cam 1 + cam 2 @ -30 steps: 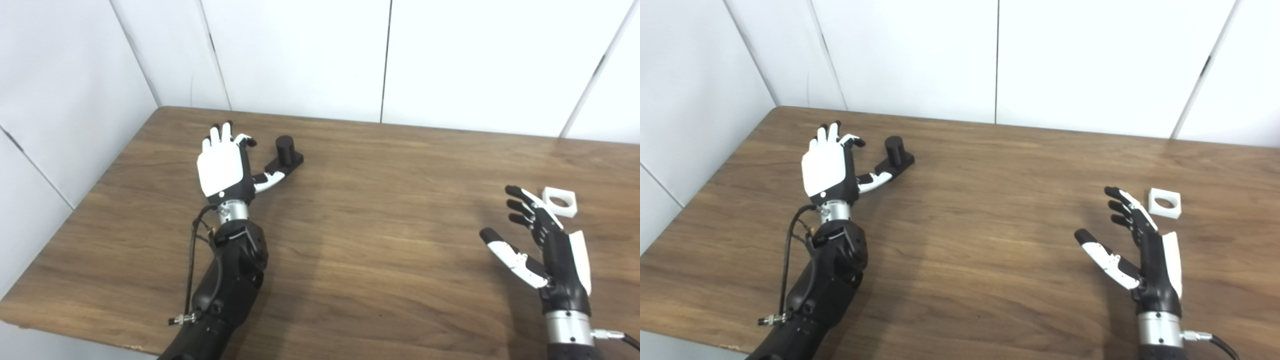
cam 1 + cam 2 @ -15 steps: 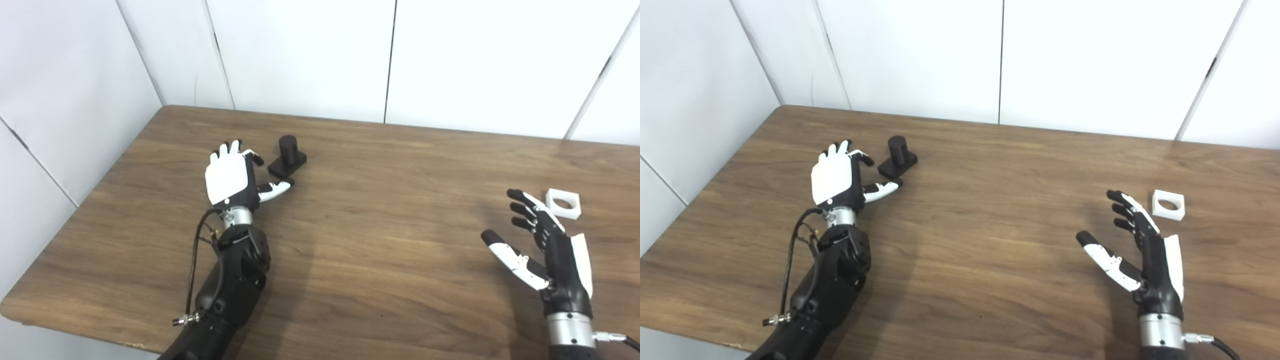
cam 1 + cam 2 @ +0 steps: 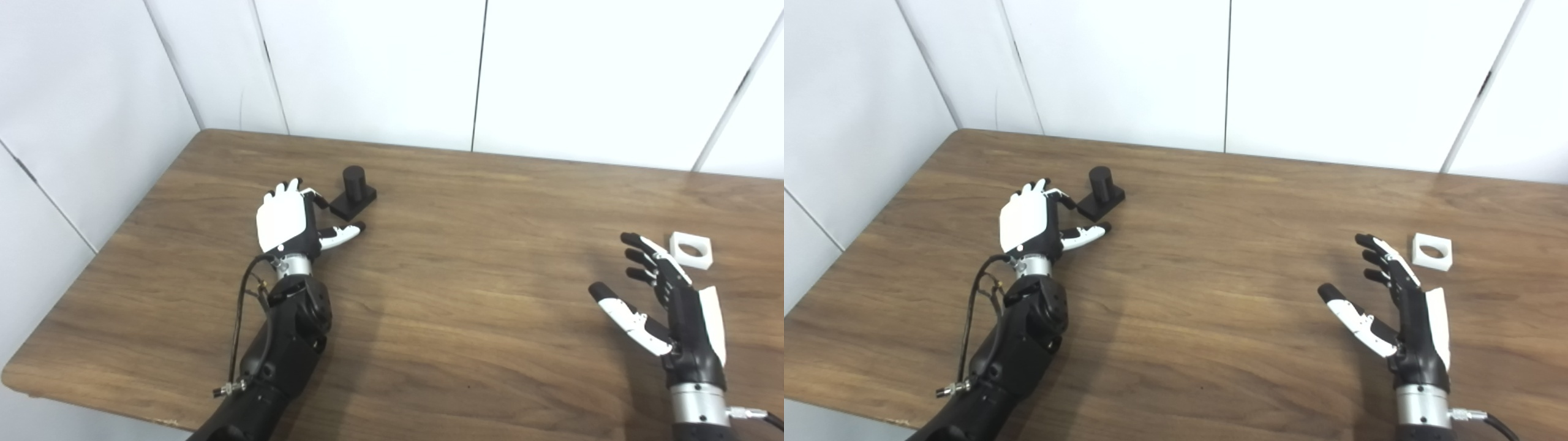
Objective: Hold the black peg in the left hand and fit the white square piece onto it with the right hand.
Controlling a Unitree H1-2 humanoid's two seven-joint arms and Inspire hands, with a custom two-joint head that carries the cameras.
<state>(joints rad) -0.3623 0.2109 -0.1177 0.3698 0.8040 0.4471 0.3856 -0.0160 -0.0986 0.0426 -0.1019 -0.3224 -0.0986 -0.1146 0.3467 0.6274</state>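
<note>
The black peg [image 3: 354,191], a short cylinder on a square black base, stands on the wooden table [image 3: 465,257] left of the middle. My left hand [image 3: 288,219] is open just left of and nearer than the peg, its fingers close to the base and its thumb in front of it; it holds nothing. The white square piece [image 3: 691,250] with a round hole lies flat at the right. My right hand [image 3: 664,303] is open and empty, fingers spread, just near-left of the white piece and apart from it.
White wall panels [image 3: 380,67] close off the table's far side and left side. The table's front edge [image 3: 122,413] runs along the bottom left. Bare wood lies between the two hands.
My left hand has come down beside the peg, and the thumb has come off the peg's base. The right hand has stayed in place. The camera shifted slightly.
</note>
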